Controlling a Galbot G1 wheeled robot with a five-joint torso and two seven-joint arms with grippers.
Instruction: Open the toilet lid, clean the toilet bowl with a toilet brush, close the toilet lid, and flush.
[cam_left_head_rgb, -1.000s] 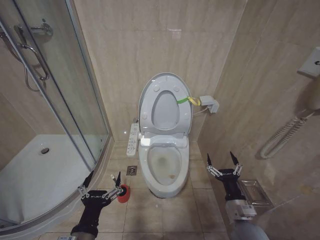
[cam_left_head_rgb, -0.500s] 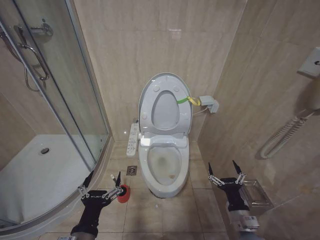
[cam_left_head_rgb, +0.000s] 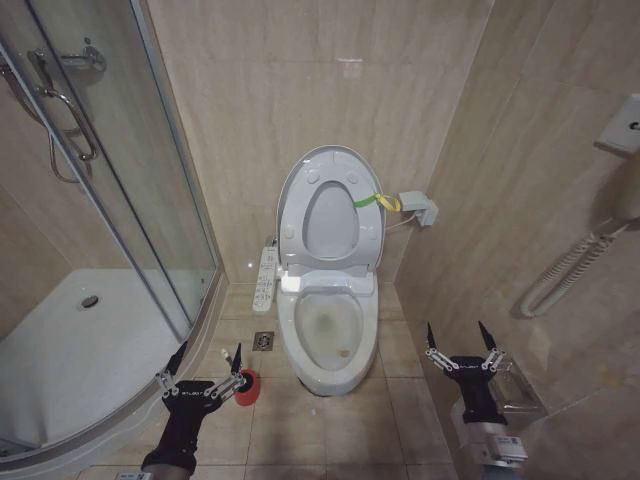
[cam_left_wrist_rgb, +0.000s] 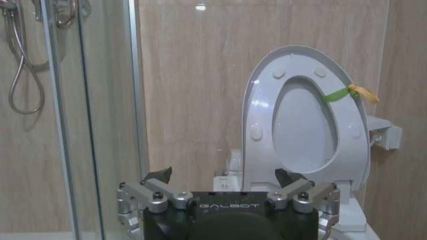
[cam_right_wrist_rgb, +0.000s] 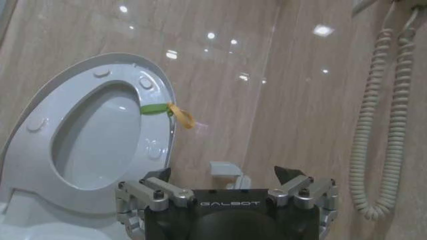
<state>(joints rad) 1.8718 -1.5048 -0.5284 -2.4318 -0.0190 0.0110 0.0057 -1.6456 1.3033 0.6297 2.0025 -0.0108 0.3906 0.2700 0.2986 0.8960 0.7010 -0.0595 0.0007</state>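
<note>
The toilet lid (cam_left_head_rgb: 330, 215) stands raised against the back wall, with a yellow-green band (cam_left_head_rgb: 372, 201) on its edge. Below it the toilet bowl (cam_left_head_rgb: 328, 335) lies uncovered and slightly stained inside. The toilet brush sits in a red holder (cam_left_head_rgb: 247, 388) on the floor left of the bowl. My left gripper (cam_left_head_rgb: 208, 360) hangs open just left of that holder, holding nothing. My right gripper (cam_left_head_rgb: 457, 335) is open and empty, low by the right wall. The left wrist view shows the lid (cam_left_wrist_rgb: 307, 120) beyond that open gripper (cam_left_wrist_rgb: 223, 175). The right wrist view shows the lid (cam_right_wrist_rgb: 100, 130) past the open gripper (cam_right_wrist_rgb: 223, 172).
A glass shower enclosure (cam_left_head_rgb: 130, 200) and white shower tray (cam_left_head_rgb: 80, 350) take the left side. A floor drain (cam_left_head_rgb: 264, 340) and the side control panel (cam_left_head_rgb: 266, 278) lie left of the bowl. A coiled cord (cam_left_head_rgb: 565, 270) and a metal tray (cam_left_head_rgb: 520, 385) are on the right wall.
My right gripper has drifted right and lower in the head view, nearer the right wall. The left gripper, lid and brush holder have not moved.
</note>
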